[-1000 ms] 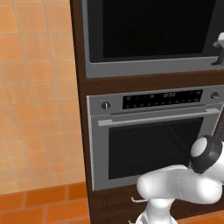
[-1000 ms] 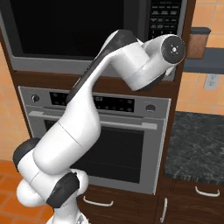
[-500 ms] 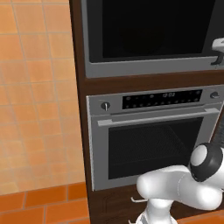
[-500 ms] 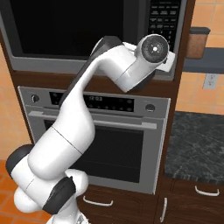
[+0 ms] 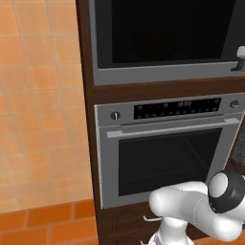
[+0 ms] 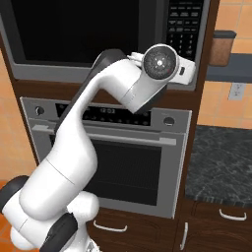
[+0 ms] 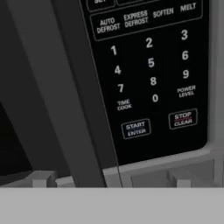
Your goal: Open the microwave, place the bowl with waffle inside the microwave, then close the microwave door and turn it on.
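Observation:
The microwave (image 5: 162, 75) is built in above the oven, and the microwave door (image 6: 74, 29), a black glass panel, is shut. My hand (image 6: 161, 62) is raised in front of the seam between the door and the keypad (image 6: 184, 22). In the hand view my gripper (image 7: 109, 180) is open, its tips wide apart at the bottom and holding nothing. It faces the keypad (image 7: 148, 65) closely, with the START/ENTER button (image 7: 136, 128) just above it and the door's edge (image 7: 52, 87) to the left. The bowl with waffle is out of view.
The oven (image 5: 167, 158) with its bar handle and display strip sits below the microwave. A dark stone counter (image 6: 221, 157) lies to the right, with a brown jar (image 6: 221, 48) on a shelf above it. An orange tiled wall (image 5: 38, 119) is to the left.
My hand has swung left across the microwave's front, from over the keypad toward the door seam. The elbow has dropped lower. The jaws stayed open.

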Available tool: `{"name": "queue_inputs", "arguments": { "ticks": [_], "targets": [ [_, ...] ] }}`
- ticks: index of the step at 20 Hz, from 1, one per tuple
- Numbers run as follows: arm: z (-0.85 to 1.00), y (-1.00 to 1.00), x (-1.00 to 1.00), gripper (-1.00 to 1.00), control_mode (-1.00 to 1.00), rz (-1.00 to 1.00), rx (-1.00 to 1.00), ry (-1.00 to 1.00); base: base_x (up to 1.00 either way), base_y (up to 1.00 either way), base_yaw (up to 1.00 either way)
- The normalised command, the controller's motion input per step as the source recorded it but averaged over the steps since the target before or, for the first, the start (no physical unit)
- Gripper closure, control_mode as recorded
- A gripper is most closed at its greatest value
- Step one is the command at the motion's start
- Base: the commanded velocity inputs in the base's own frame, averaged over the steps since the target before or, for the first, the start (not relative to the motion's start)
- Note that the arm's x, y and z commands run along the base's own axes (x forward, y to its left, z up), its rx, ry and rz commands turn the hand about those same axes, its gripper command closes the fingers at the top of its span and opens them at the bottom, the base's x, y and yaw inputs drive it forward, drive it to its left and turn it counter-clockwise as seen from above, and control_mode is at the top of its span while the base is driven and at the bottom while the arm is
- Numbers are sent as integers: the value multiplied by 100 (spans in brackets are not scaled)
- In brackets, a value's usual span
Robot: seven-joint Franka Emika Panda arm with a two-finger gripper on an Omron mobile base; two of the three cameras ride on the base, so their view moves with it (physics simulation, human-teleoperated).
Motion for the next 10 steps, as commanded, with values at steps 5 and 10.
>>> {"name": "queue_inputs", "arguments": {
  "ticks": [5,10],
  "targets": [
    [18,-26,-56,-100,-100,0,-1,2,0,0,0],
    [-7,-42,-45,-100,-100,0,0,1,0,0,0]
  ]
}}
